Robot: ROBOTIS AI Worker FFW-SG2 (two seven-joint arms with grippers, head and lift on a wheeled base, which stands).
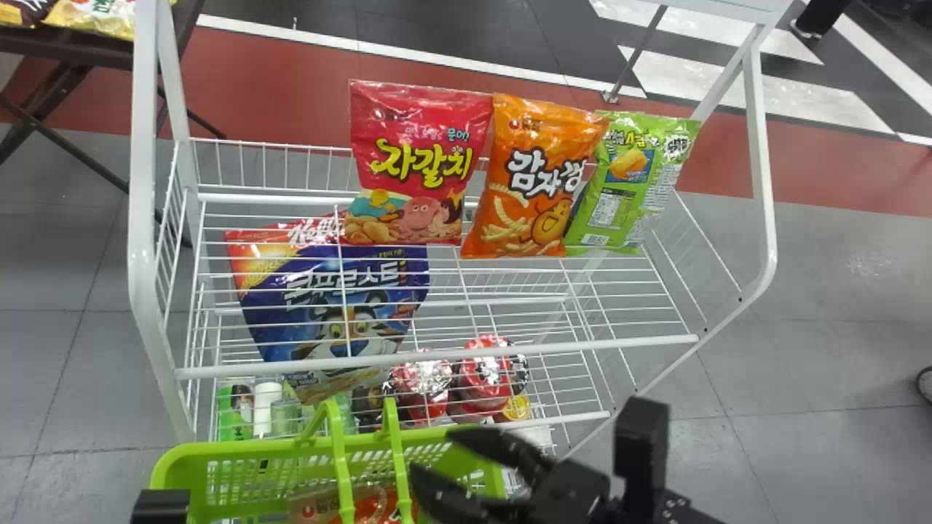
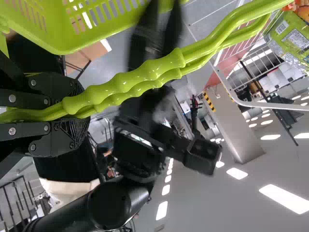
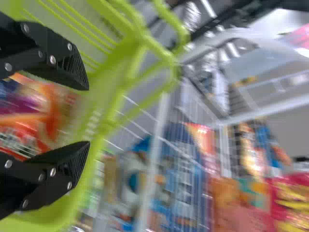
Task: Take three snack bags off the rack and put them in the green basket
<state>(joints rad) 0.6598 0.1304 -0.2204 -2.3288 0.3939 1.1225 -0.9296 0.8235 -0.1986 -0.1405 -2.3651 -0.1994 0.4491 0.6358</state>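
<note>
Left tool [image 1: 160, 507] grips the handles [image 2: 120, 86] of the green basket [image 1: 173, 474], where an orange-red bag [image 1: 373, 508] lies; right tool [image 1: 432, 453], its fingers spread, is over the basket; farther back, red [image 1: 419, 164], orange [image 1: 535, 175] and green snack bags [image 1: 632, 182] stand side by side on the white rack [image 1: 144, 145].

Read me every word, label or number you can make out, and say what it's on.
"자갈치" on the red bag
"문어!" also there, smaller
"감자깡" on the orange bag
"콘푸로스트" on the blue bag
"Kell…" on the blue bag, partly covered
Too small or blurred: print on the green bag and the bag in the basket.
</note>
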